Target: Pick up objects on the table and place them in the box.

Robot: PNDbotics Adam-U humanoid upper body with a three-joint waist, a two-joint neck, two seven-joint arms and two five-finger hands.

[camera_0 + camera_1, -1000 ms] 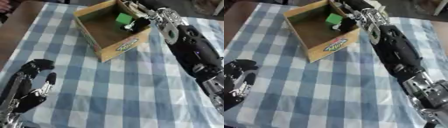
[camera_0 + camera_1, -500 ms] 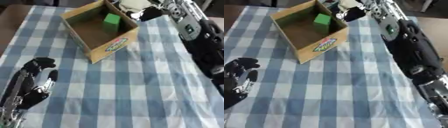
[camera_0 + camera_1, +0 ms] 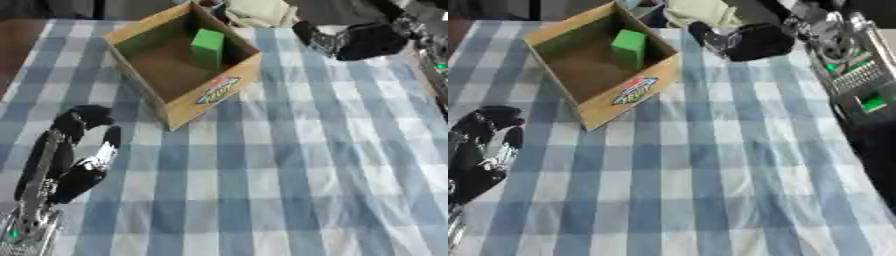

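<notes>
Green block standing inside the cardboard box near the bench's far-left corner; right hand beside the box; left hand raised at the left edge.

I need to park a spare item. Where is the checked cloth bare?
Bare: the wide checked stretch right of the cardboard box and the left hand. Crowded: inside the box around the green block, and the far edge by the right hand.

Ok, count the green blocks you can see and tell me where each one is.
1. The green block stands inside the cardboard box, near its far wall. None shows on the checked tablecloth; the right hand might hide something.
</notes>
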